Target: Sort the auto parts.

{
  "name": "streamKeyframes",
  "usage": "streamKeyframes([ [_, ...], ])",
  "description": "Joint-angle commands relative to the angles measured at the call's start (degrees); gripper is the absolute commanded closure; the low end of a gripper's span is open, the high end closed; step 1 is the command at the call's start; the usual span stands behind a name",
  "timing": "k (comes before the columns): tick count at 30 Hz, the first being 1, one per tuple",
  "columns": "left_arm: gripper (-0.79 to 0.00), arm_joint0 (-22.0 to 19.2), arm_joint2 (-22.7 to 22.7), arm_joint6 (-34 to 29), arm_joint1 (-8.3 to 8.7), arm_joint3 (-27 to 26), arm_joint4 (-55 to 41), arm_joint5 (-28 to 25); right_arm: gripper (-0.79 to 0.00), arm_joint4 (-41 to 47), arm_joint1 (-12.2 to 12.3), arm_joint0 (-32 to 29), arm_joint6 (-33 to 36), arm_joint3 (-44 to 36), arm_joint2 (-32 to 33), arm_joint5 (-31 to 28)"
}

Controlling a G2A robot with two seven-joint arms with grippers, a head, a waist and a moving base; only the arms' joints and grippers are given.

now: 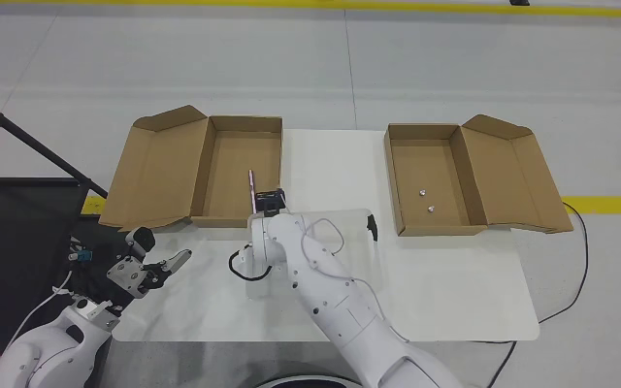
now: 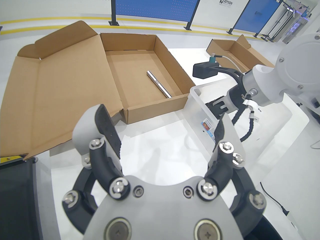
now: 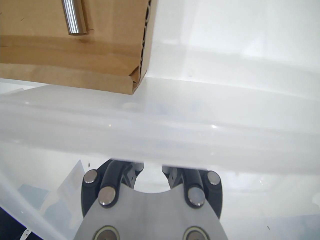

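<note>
The left gripper (image 2: 162, 117), jaws spread wide and empty, hangs above the near left corner of the worktop (image 1: 456, 281). The right gripper (image 2: 215, 104) sits inside the translucent bin (image 2: 196, 108) at mid-worktop; its jaws are empty, but the bin's wall hides their tips, so whether it is open cannot be told. Beyond, at the far left edge, an open cardboard box (image 1: 228, 155) holds a steel rod (image 1: 252, 187), and at the far right edge a second box (image 1: 427, 165) holds two small parts (image 1: 432, 207).

The rod (image 2: 158, 84) is glossy metal, the box (image 2: 172, 62) matt cardboard, the bin (image 2: 198, 108) smooth translucent plastic.

Two cardboard boxes (image 1: 228, 175) (image 1: 427, 165), one metal rod (image 1: 251, 189), two small parts (image 1: 421, 192) (image 1: 432, 207) (both tiny), one plastic bin (image 2: 197, 106).
</note>
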Motion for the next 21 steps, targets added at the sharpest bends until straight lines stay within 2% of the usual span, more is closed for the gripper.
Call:
streamKeyframes([
  [1,-0.785,0.0,0.0,0.0,0.0,0.0,0.0,0.0,0.0,0.2,-0.1,0.3,-0.1,0.5,0.0,0.1],
  [6,-0.785,0.0,0.0,0.0,0.0,0.0,0.0,0.0,0.0,-0.5,-0.1,0.9,-0.4,0.0,0.2,0.4],
  [10,-0.785,0.0,0.0,0.0,0.0,0.0,0.0,0.0,0.0,-3.2,0.2,0.1,0.6,-4.3,1.5,-0.6],
  [18,-0.785,0.0,0.0,0.0,0.0,0.0,0.0,0.0,0.0,-10.6,1.1,-3.6,11.0,-20.5,3.6,-11.1],
  [21,-0.785,0.0,0.0,0.0,0.0,0.0,0.0,0.0,0.0,-10.9,1.4,-4.6,13.2,-25.6,4.0,-13.2],
])
